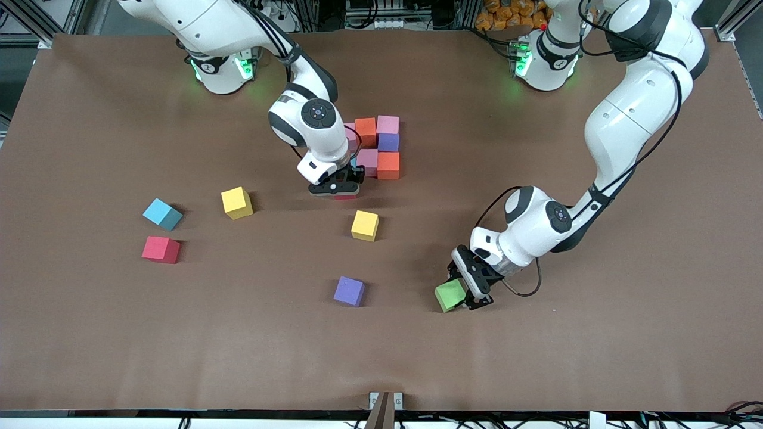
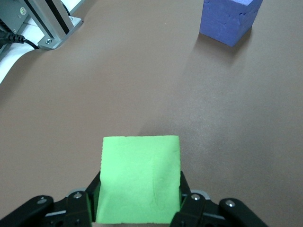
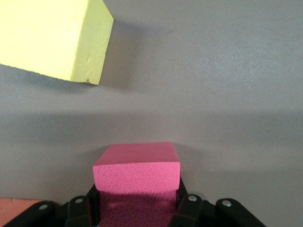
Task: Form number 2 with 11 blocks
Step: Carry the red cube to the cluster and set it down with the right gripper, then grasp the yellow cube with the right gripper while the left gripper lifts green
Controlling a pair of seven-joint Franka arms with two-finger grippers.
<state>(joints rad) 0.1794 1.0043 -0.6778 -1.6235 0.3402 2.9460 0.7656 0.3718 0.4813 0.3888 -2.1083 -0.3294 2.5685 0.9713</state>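
The unfinished number 2 [image 1: 377, 148] lies at the middle of the table [image 1: 89, 333], toward the robots' bases: an orange block [image 1: 365, 131] beside a pink block [image 1: 388, 124], a purple block [image 1: 388, 142] below the pink one, then another pink block [image 1: 368, 161] beside a second orange block [image 1: 388, 165]; the right arm covers the part of the cluster toward its own end, so the rest of those rows cannot be made out. The right gripper [image 1: 335, 189] sits low at the cluster's near edge, its jaws clamped on a deep pink block [image 3: 137, 170] that rests on or just above the table, with only a sliver of it showing in the front view. A yellow block [image 1: 365, 225] lies just nearer the front camera than that gripper and appears in the right wrist view as well. The left gripper [image 1: 468, 288] is down near the table's front, its jaws closed on a green block [image 1: 450, 295], which is tilted. A loose purple block [image 1: 349, 291] sits beside it, toward the right arm's end. Farther toward that end lie a second yellow block [image 1: 236, 202], a light blue block [image 1: 162, 214] and a red block [image 1: 161, 249], the red one nearest the front camera of the three.
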